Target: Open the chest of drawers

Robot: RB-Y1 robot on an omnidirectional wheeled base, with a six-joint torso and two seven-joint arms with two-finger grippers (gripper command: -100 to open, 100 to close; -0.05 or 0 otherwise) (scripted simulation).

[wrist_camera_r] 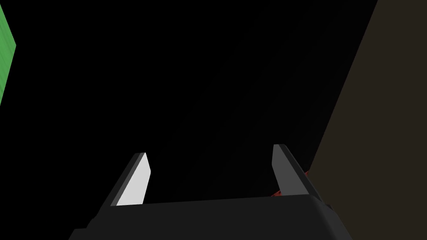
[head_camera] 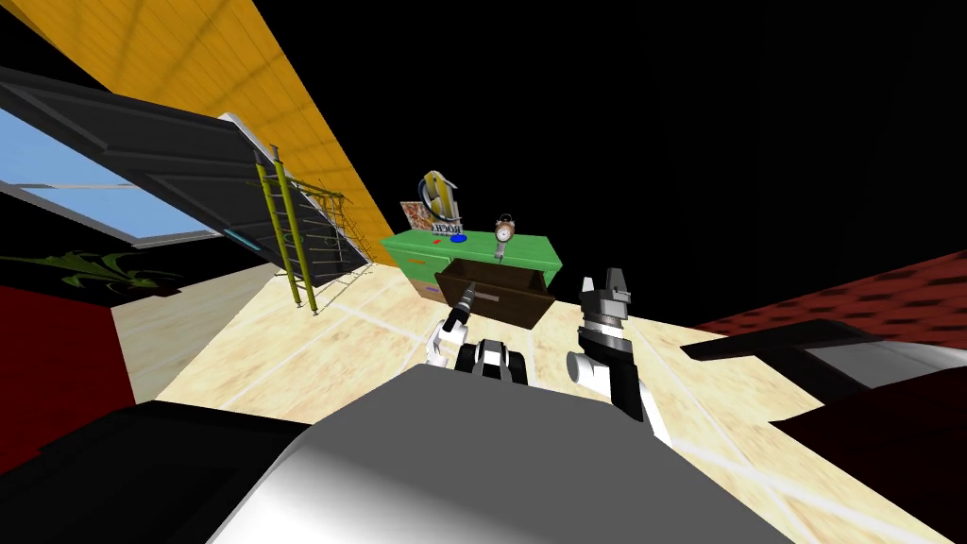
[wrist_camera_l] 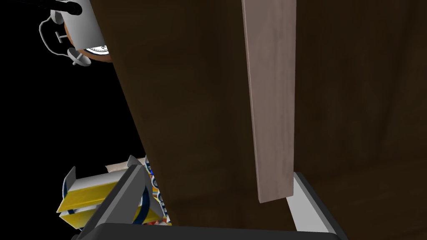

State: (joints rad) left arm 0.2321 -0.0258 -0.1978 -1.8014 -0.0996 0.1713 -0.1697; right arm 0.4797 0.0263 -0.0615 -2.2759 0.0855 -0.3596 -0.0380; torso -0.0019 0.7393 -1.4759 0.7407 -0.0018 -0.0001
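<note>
**LEFT CLAW AT HANDLE, DRAWER STANDING OUT**

The green chest (head_camera: pixel 472 250) is standing at the centre of the head frame, just above the arms. One brown drawer (head_camera: pixel 496 295) is projecting from its front, so the task appears largely done. Whether more travel is needed cannot be judged.

The left claw (head_camera: pixel 464 304) is pointing at the drawer front, slightly left of centre. Its wrist view is showing the handle (wrist_camera_l: pixel 271 100), a pale bar, lying between the fingers (wrist_camera_l: pixel 125 196) and nearer one of them. The other finger is standing off past the drawer's edge. The jaws are spread wide and are not pressing the bar. That spread is giving clearance around the handle, whether for closing on it or for backing off.

The right claw (head_camera: pixel 604 280) is being held up right of centre, apart from the chest, wide and carrying nothing. This is leaving the drawer's path free.

A clock (head_camera: pixel 505 231) and a box (head_camera: pixel 415 217) are sitting on the chest top, behind the drawer and out of its way.
</note>
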